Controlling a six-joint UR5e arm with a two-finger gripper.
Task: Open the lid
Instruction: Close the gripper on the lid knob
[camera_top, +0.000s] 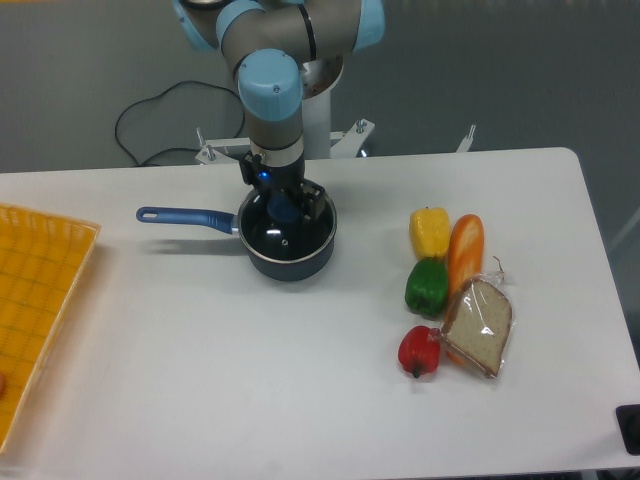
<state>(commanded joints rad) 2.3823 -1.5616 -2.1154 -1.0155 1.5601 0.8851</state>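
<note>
The gripper (283, 205) comes straight down over the blue knob (285, 208) of the lid (290, 232), its fingers so dark and crowded against the glass that it cannot be told whether they are spread or pressed on the knob. The arm (272, 70) is cut off by the top edge, and the orange tray (40, 300) runs off the left edge with a small reddish thing at its cut side too little seen to name. A dark object (630, 428) at the lower right corner is cropped by the right edge.
</note>
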